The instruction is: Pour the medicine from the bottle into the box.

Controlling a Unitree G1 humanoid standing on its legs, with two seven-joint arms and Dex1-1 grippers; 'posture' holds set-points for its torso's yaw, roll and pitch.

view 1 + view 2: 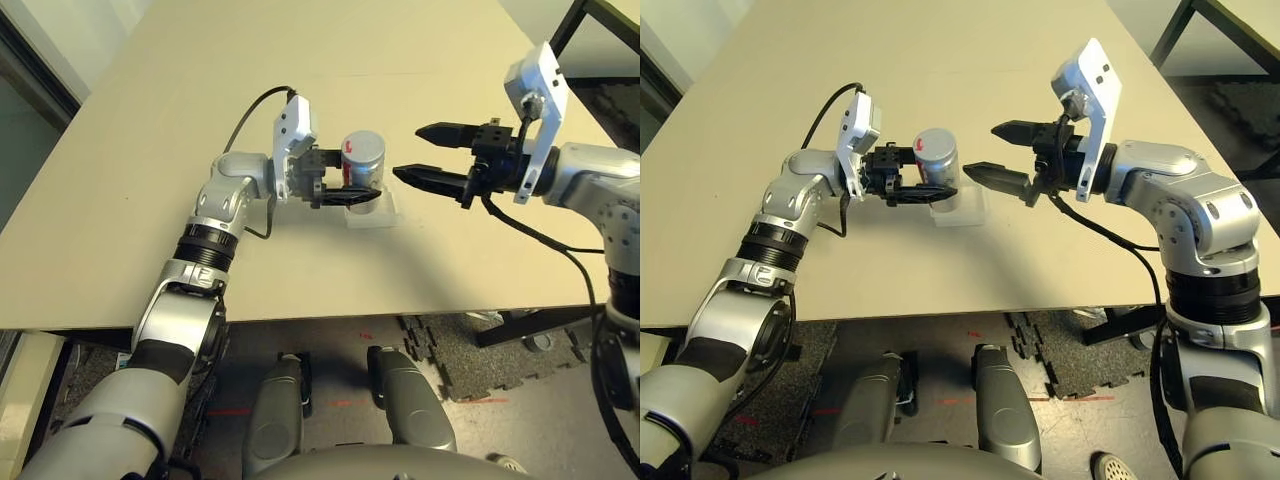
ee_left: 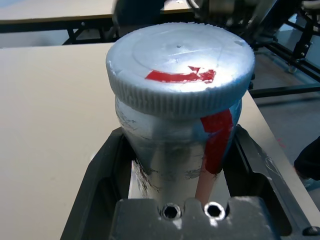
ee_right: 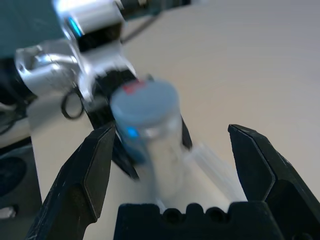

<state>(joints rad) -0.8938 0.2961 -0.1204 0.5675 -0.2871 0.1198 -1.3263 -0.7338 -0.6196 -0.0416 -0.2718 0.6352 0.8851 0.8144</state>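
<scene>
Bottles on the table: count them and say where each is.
1. The bottle stands upright, cap on, in the left claw, over the clear box. None seems hidden.

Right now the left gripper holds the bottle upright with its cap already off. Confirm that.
Not quite: the left gripper holds the bottle upright, but its cap is on, as the left wrist view shows.
</scene>
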